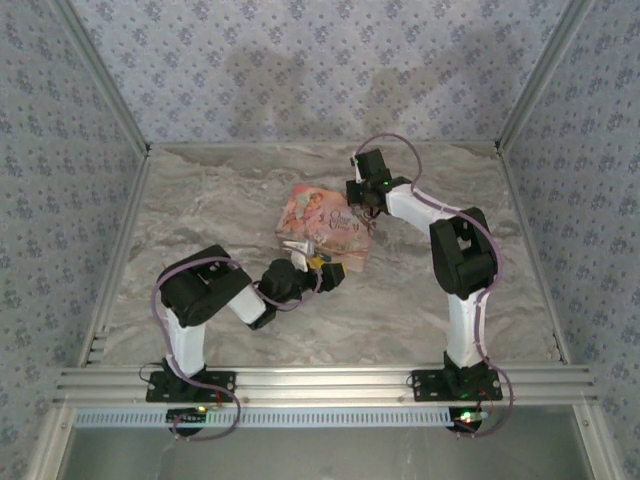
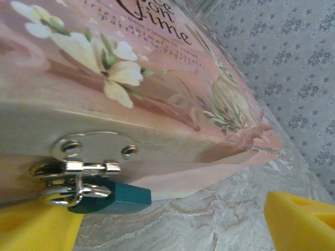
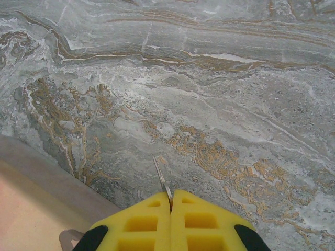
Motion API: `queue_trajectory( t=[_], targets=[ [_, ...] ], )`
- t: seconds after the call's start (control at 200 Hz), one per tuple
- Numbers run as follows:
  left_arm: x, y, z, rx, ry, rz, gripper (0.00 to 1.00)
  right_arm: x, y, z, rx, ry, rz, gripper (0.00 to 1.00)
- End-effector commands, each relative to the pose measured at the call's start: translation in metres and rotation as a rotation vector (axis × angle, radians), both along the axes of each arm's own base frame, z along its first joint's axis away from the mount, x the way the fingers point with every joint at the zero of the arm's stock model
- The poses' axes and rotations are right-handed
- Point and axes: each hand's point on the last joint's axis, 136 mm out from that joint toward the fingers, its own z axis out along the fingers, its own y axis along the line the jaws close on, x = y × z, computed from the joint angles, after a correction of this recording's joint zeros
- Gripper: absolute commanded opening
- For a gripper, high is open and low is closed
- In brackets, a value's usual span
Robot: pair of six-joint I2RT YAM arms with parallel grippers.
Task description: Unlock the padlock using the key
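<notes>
Pink box [image 1: 325, 228], closed, contents hidden; teal padlock [image 2: 118, 196] hangs from its near-side hasp [image 2: 84, 167]. Left gripper [image 2: 168, 222] open, padlock between its fingers [image 2: 36, 227]; right gripper [image 3: 171, 201] closed on the key [image 3: 161, 180] at the box's far side

One pink box [image 1: 322, 222], one teal padlock [image 2: 124, 196], one metal hasp [image 2: 86, 157], one key [image 3: 161, 180]

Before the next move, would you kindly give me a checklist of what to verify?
1. Padlock hangs from the hasp of the box: ok.
2. Left jaws open, padlock between them: ok.
3. Right jaws shut on what looks like the key: ok.
4. Key at the padlock: not ok; it points at bare table.
5. Keyhole facing the key: cannot tell.
</notes>
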Motion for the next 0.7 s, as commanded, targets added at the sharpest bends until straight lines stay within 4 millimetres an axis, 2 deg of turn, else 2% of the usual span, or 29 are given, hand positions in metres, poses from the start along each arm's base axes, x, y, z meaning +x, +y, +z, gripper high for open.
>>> queue_trajectory(
  t=[0.0,0.075,0.15,0.25,0.35,0.525,0.695],
  targets=[
    [0.001,-0.012,0.050,-0.133,-0.065,-0.080,0.86,-0.033,0.006,-0.028,-0.037,0.128,0.059,0.00],
    [0.003,-0.009,0.050,-0.139,-0.057,-0.080,0.80,-0.032,0.007,-0.027,-0.038,0.125,0.061,0.00],
    [0.005,-0.003,0.050,-0.147,-0.052,-0.061,0.80,-0.032,0.007,-0.026,-0.039,0.125,0.063,0.00],
    [0.007,0.008,0.047,-0.138,-0.051,-0.003,0.85,-0.032,0.008,-0.026,-0.038,0.122,0.064,0.00],
    [0.008,0.016,0.046,-0.151,-0.050,0.032,0.82,-0.033,0.008,-0.025,-0.039,0.121,0.065,0.00],
    [-0.005,0.008,0.052,-0.170,-0.044,-0.058,0.76,-0.033,0.006,-0.027,-0.042,0.123,0.061,0.00],
    [-0.017,0.017,0.051,-0.160,-0.040,-0.069,0.74,-0.033,0.008,-0.024,-0.043,0.117,0.063,0.00]
  ],
)
